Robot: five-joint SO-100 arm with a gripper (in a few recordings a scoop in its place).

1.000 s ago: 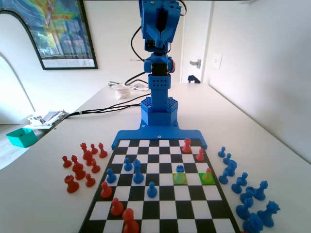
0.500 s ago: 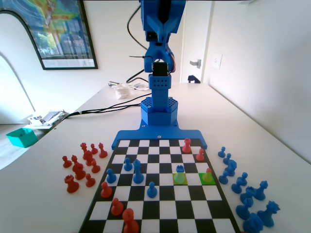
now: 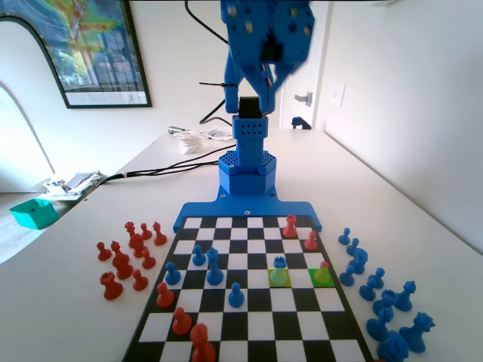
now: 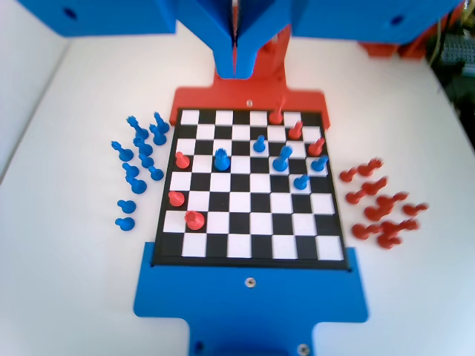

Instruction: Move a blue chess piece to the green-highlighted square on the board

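Observation:
The board [image 3: 249, 302] lies in front of the blue arm's base; in the wrist view the board [image 4: 251, 222] is seen from high above. The green-highlighted square [image 3: 317, 280] holds a red piece [image 3: 324, 269]. Two squares to its left in the fixed view, a short blue chess piece [image 3: 279, 263] stands on a paler yellow-green square [image 3: 280, 279]. In the wrist view that blue piece [image 4: 221, 158] and the red piece [image 4: 181, 159] stand in one row. My gripper [image 4: 236, 70] hangs high over the board's far end, jaws pressed together with nothing between them; in the fixed view the gripper [image 3: 266, 53] is blurred.
More blue pieces [image 3: 214, 268] and red pieces [image 3: 181, 322] stand on the board. Captured red pieces [image 3: 124, 256] cluster left of it, blue ones [image 3: 377, 294] to its right. A teal tray [image 3: 34, 213] and cables [image 3: 151, 172] lie at the far left.
The arm's upper part has swung and tipped forward, and the gripper now looks larger and blurred at the top of the fixed view. No piece has moved.

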